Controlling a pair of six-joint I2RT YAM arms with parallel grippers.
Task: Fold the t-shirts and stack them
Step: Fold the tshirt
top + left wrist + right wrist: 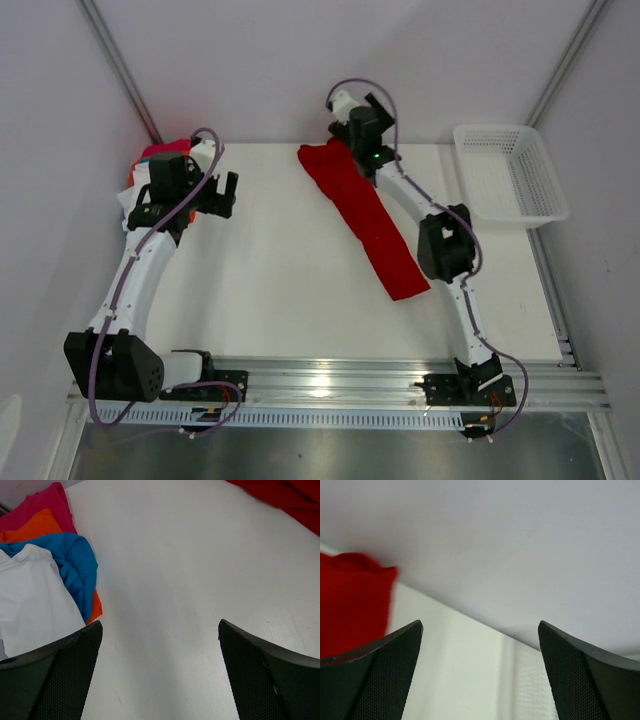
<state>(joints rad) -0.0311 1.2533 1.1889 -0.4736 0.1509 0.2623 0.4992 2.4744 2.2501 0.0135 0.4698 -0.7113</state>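
Observation:
A large red t-shirt (365,215), folded into a long strip, lies diagonally on the white table (270,270); its corner also shows in the left wrist view (295,500) and the right wrist view (350,600). At the far left corner lies a pile of t-shirts (150,160): pink (45,502), orange (35,527), blue (75,565) and white (30,600). My left gripper (224,192) (160,625) hovers open over bare table just right of the pile. Beyond the red shirt's far end, my right gripper (362,102) (480,625) is raised, open and holds nothing, facing the back wall.
A white mesh basket (510,175) stands at the back right of the table. Walls close in the table at the back and both sides. The metal rail (330,385) with the arm bases runs along the near edge.

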